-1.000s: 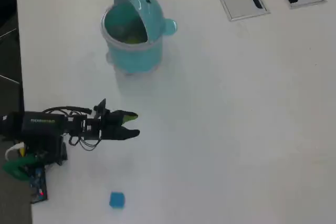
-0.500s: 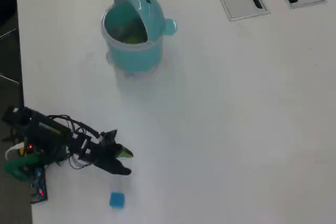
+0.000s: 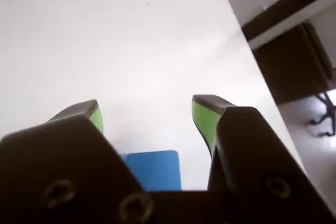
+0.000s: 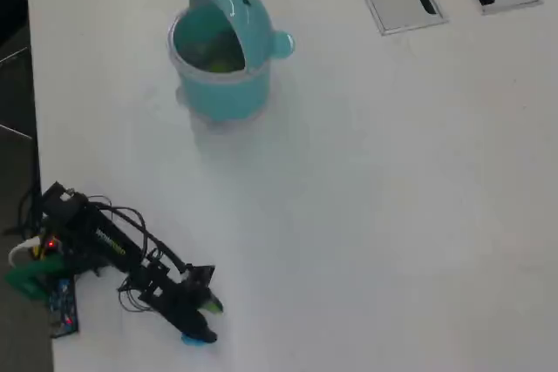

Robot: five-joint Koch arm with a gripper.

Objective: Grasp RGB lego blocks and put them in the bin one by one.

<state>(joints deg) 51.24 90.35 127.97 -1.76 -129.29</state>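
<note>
In the wrist view the gripper (image 3: pixel 147 114) has its 2 green-padded fingers (image 3: pixel 202 116) spread wide, with the blue block (image 3: pixel 155 169) lying on the white desk (image 3: pixel 131 40) between them, untouched. Overhead, the gripper (image 4: pixel 207 320) covers most of the block (image 4: pixel 190 340) near the desk's lower left edge. The teal bin (image 4: pixel 222 58) stands well apart, something yellow-green inside it.

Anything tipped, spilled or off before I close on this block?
Nothing stands out. The teal round plastic bin stands upright, lid swung open. The small blue cube block sits flat between the open green-padded gripper.
</note>
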